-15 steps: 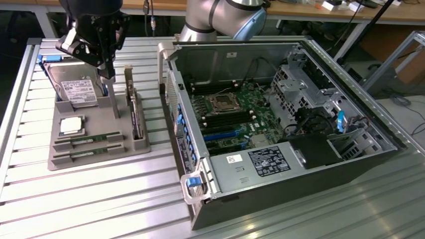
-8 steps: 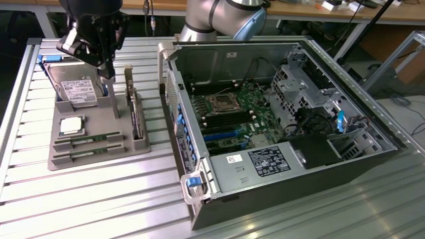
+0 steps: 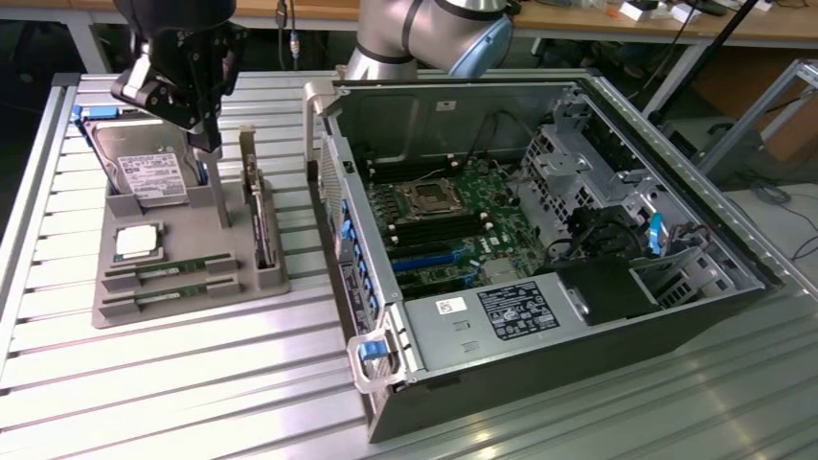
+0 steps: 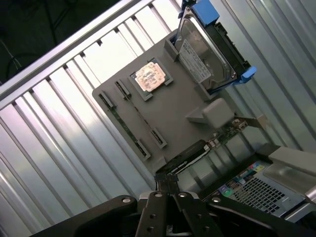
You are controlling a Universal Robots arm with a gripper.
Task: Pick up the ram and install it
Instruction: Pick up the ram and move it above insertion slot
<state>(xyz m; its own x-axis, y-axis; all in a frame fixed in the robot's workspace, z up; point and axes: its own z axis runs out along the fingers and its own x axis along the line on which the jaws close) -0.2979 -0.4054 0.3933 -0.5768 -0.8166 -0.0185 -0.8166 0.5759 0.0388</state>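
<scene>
You have two ram sticks to count, both seated on edge in the slots of the grey fixture tray (image 3: 192, 225) on the slatted metal table (image 3: 153, 383); neither is in the gripper. The first ram stick (image 3: 172, 267) (image 4: 140, 113) lies just beside the processor chip (image 3: 138, 241) (image 4: 152, 79); the second ram stick (image 3: 172, 293) (image 4: 124, 123) lies parallel to it at the tray's outer edge, close but apart. In the exterior view each stick's long axis runs across the picture, from the exterior view's left to its right, rising slightly towards the right; the right-hand ends point towards the computer case (image 3: 537, 316). Each stick is held at both ends by small grey clips.

Your gripper (image 3: 201, 134) (image 4: 167, 178) hangs above the far part of the tray, beside the hard drive (image 3: 147, 172) (image 4: 205, 54); its fingers are pressed together and pinch nothing; it touches no part on the tray.

Counting the rest on the tray, you have one hard drive, leaning tilted in a blue carrier; one processor chip, lying flat in a square pocket; and one expansion card (image 3: 262, 230) (image 4: 197, 150), standing on edge along the side nearest the case.

One computer case lies open on its side at the exterior view's right, well apart from the ram sticks, with the green motherboard (image 3: 454, 225) facing up; whether its memory slots are filled you cannot tell.
</scene>
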